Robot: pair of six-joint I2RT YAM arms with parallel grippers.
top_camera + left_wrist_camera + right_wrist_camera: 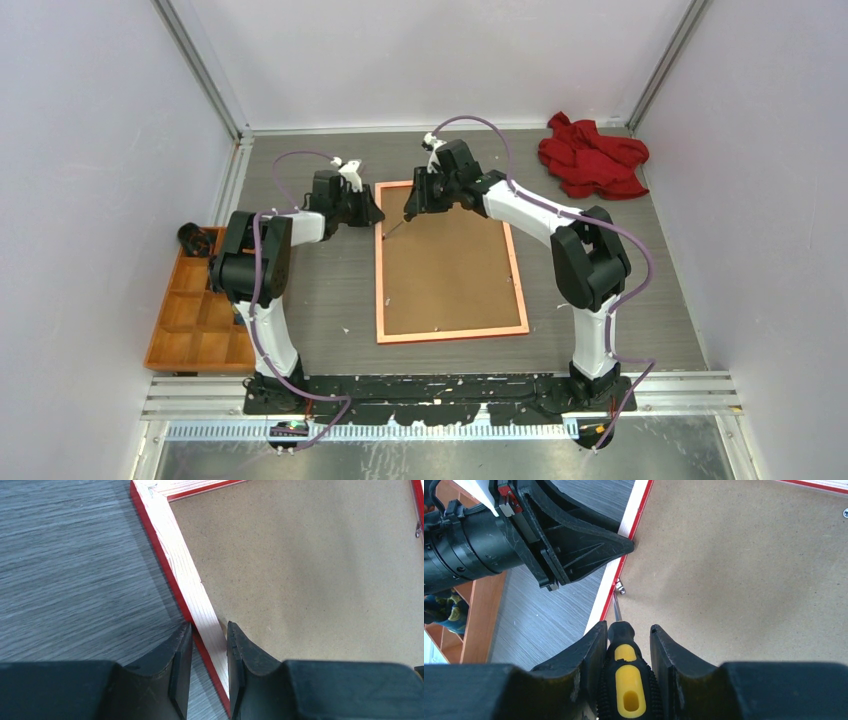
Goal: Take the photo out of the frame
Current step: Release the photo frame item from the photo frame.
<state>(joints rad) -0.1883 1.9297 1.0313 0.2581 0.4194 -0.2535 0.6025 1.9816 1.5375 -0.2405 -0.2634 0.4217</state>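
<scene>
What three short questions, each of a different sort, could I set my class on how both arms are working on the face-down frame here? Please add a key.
1. Multiple choice: what does the right gripper hold? A) a hammer B) a screwdriver C) nothing
2. True or false: the frame lies with its brown backing board facing up.
3. Fill the gap: the left gripper straddles the frame's ____ rail, as the top view shows it.
Key: 1 B; 2 true; 3 left.
</scene>
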